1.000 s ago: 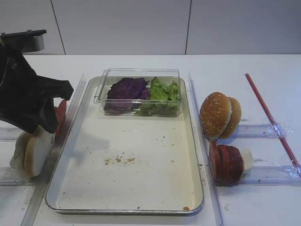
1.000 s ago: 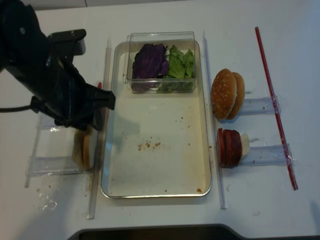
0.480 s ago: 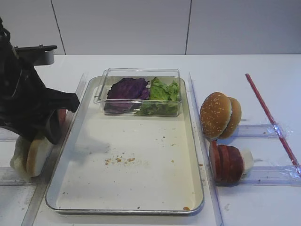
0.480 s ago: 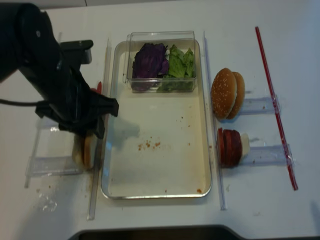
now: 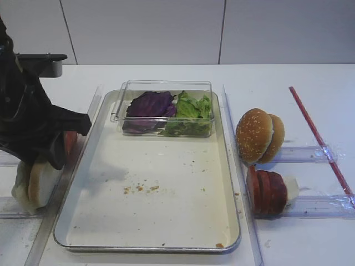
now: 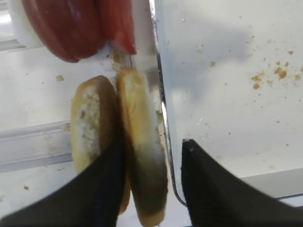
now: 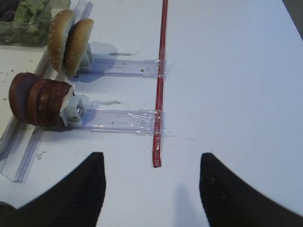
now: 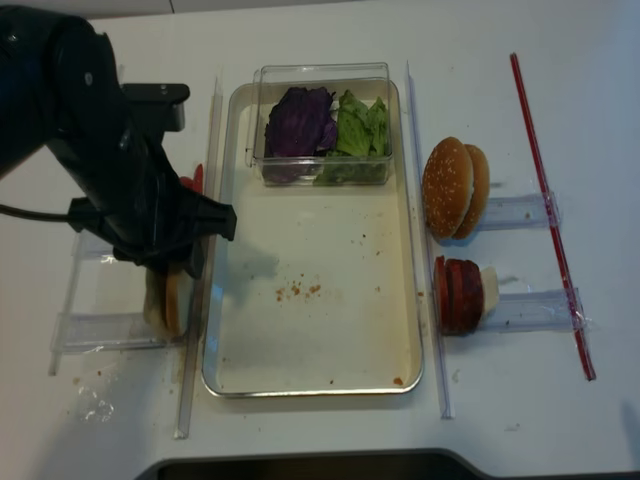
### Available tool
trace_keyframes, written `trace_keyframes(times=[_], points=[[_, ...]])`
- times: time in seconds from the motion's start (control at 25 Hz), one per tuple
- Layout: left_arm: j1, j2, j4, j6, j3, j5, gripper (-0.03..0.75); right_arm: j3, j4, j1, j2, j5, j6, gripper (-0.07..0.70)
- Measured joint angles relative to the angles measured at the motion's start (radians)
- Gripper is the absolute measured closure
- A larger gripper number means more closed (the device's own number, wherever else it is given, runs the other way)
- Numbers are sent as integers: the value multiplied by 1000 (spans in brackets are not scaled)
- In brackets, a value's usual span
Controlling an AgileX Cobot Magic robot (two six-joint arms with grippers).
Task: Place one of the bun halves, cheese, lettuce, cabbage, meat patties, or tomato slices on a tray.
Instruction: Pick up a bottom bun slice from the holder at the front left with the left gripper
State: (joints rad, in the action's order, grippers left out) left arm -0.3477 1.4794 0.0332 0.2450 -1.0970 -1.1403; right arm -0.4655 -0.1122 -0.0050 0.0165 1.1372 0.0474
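In the left wrist view my left gripper (image 6: 154, 142) is open and straddles the right one of two upright bun halves (image 6: 142, 137). One finger (image 6: 109, 189) sits between the halves; the other finger (image 6: 208, 189) stands over the tray rim, apart from the crust. Tomato slices (image 6: 118, 21) stand just beyond. The cream tray (image 5: 166, 172) holds only crumbs and a clear box with cabbage (image 5: 148, 105) and lettuce (image 5: 191, 111). Meat patties (image 5: 266, 192) stand right of the tray. I see no cheese. My right gripper (image 7: 150, 158) is open over bare table.
Two sesame buns (image 5: 258, 134) lean on a clear rack right of the tray. A red strip (image 5: 319, 138) runs along the far right. Clear plastic rails (image 8: 195, 330) flank both long sides of the tray. My black left arm (image 5: 30, 122) hides the bun rack's back.
My left arm has come down and settled over the bun halves beside the tray's left rim. Its jaws keep the same width. Nothing else has moved.
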Motion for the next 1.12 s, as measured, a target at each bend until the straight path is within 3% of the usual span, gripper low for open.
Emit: trace_keyframes(times=[0.28, 1.12], points=[[0, 0, -6, 2, 0, 0, 534, 0, 2, 0, 0, 0, 0, 178], [0, 0, -69, 62, 0, -18, 631, 0, 2, 0, 0, 0, 0, 177]])
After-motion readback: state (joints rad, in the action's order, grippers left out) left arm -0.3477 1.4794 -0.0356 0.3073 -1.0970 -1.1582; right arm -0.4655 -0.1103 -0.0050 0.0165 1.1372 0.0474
